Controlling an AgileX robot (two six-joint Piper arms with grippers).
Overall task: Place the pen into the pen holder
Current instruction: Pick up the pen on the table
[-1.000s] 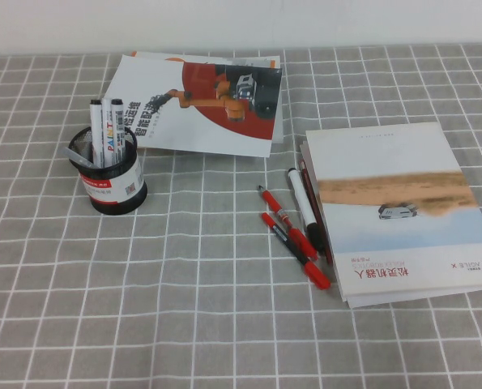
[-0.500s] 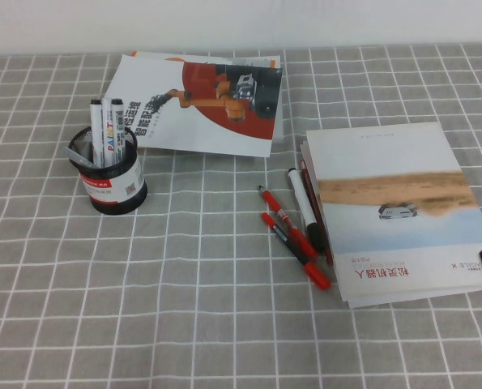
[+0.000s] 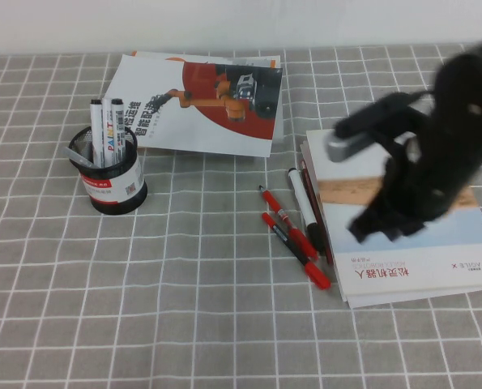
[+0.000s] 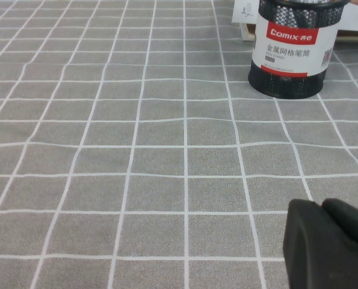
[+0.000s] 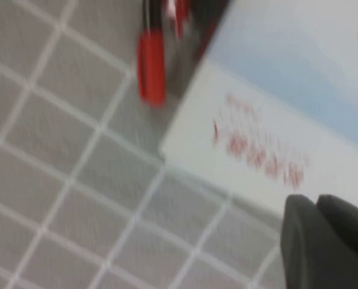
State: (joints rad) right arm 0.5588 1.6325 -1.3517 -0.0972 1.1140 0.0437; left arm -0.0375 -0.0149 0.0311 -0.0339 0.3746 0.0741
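The pen (image 3: pixel 296 250), red at both ends with a black middle, lies flat on the cloth just left of the white book (image 3: pixel 403 243). The black mesh pen holder (image 3: pixel 115 185) stands at the left with two markers in it; its labelled side shows in the left wrist view (image 4: pixel 293 51). My right gripper (image 3: pixel 368 230) hangs blurred over the book, right of the pen, fingers together and empty (image 5: pixel 316 201). A blurred red pen end (image 5: pixel 151 69) shows beside the book's edge. My left gripper (image 4: pixel 320 206) is shut and empty, low over the cloth, well short of the holder.
A red pen with a clear barrel (image 3: pixel 279 214) and a white marker with a black cap (image 3: pixel 304 207) lie next to the pen. A robot brochure (image 3: pixel 200 101) lies at the back. The grey checked cloth (image 3: pixel 184 308) covers the table.
My right arm has swung in fast from the right edge and now hangs over the book. The pens, the holder and the book have not moved.
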